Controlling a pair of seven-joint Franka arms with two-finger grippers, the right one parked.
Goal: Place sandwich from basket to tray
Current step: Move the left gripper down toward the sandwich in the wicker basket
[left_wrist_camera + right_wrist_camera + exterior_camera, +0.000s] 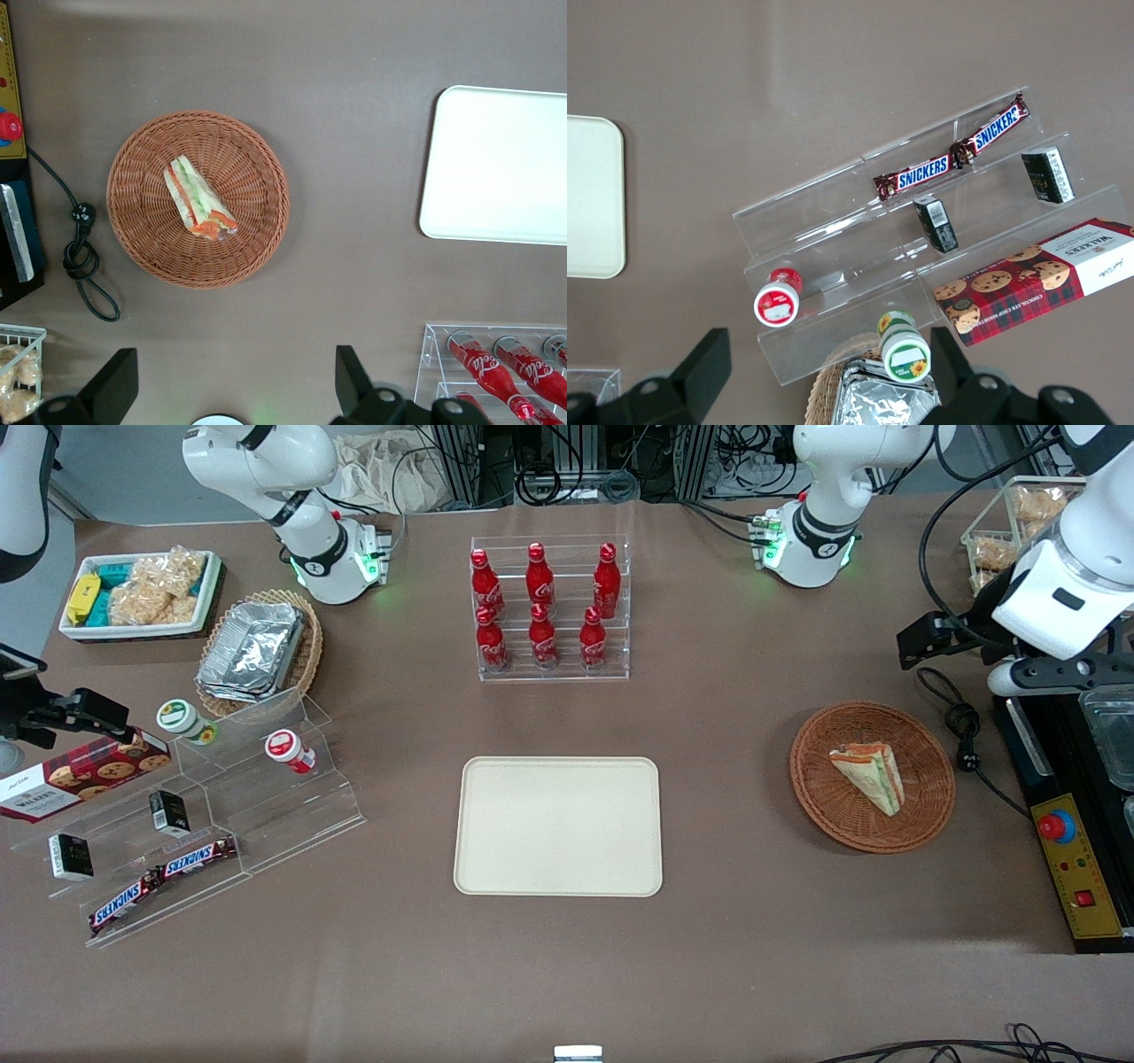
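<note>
The sandwich (870, 776), a wrapped pale wedge with orange and green layers, lies in the round reddish-brown wicker basket (815, 779) toward the working arm's end of the table. Both show in the left wrist view, sandwich (197, 197) and basket (142, 168). The cream tray (558, 825) lies bare at the table's middle, and its corner shows in the left wrist view (496, 164). My left gripper (1059, 677) hangs high above the table's end, apart from the basket. In the left wrist view the gripper (232, 390) is wide open and holds nothing.
A clear rack of red cola bottles (549, 607) stands farther from the front camera than the tray. A black cable (964, 731) and a control box with a red button (1067, 859) lie beside the basket. A stepped acrylic shelf of snacks (186, 824) stands toward the parked arm's end.
</note>
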